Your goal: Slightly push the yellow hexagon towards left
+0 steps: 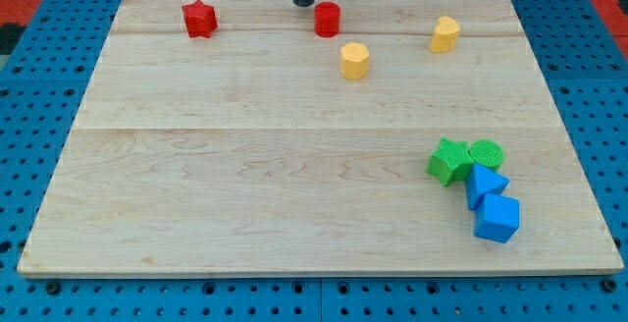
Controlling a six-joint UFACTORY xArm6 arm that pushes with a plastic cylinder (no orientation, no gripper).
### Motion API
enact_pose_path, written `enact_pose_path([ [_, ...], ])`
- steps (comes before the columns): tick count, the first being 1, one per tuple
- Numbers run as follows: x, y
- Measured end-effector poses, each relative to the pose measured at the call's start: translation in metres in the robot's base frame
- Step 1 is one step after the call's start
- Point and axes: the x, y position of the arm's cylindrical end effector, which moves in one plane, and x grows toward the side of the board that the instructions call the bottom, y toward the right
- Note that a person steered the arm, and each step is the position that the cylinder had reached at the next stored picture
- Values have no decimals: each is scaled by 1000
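The yellow hexagon (354,61) lay near the board's (245,185) top, right of centre. My tip (303,4), a bare rod with no jaws and holding nothing, stood up-left of it, apart, just left of the red cylinder (327,19). Another yellow block (444,34) sat to the right, a red star (199,19) far left.

pale wooden board (245,185) with red (199,18), yellow (354,61), green (449,160), blue blocks (497,218)

My tip (303,5) ends a straight, smooth, dark grey round rod.
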Motion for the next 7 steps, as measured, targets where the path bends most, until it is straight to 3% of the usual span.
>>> enact_pose_path([
  [2, 31, 20],
  [3, 21, 21],
  [4, 16, 74],
  [6, 111, 90],
  [7, 111, 59],
])
